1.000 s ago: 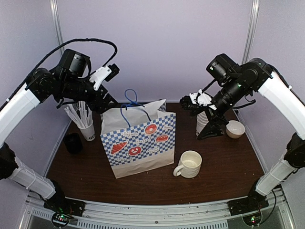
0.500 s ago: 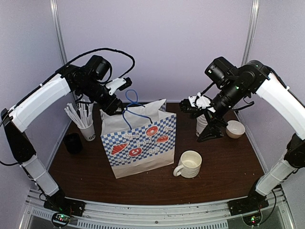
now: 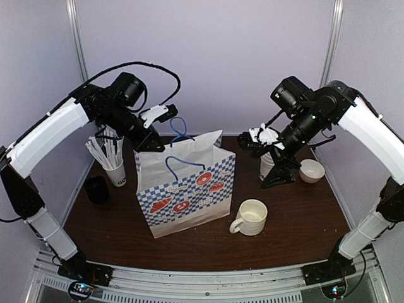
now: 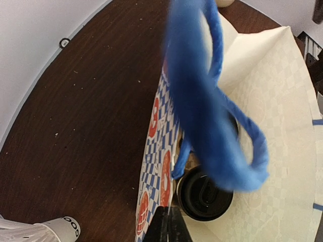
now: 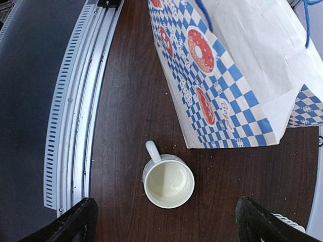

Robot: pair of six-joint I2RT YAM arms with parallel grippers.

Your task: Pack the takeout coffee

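Note:
One takeout coffee shows as a black lid (image 4: 204, 194) deep inside the checkered paper bag (image 3: 189, 189). A second dark round shape sits behind the blurred blue handle (image 4: 212, 101), too hidden to tell what it is. My left gripper (image 3: 151, 146) is at the bag's back left corner. In the left wrist view it (image 4: 169, 227) is shut on the bag's rim, with the checkered wall on one side and the white lining on the other. My right gripper (image 3: 252, 139) hangs open to the right of the bag, high above the table, with nothing between its fingers (image 5: 75, 222).
A white handled mug (image 3: 251, 216) (image 5: 169, 184) stands in front of the bag on the right. A stack of lidless cups (image 3: 268, 165) and a small bowl (image 3: 312, 170) are at the back right. A cup of straws (image 3: 113, 167) and a black object (image 3: 96, 188) stand on the left.
My left arm swung in to the bag's back left corner and its gripper shut on the rim. The bag's mouth shifted and its near handle dropped forward. The right arm barely moved.

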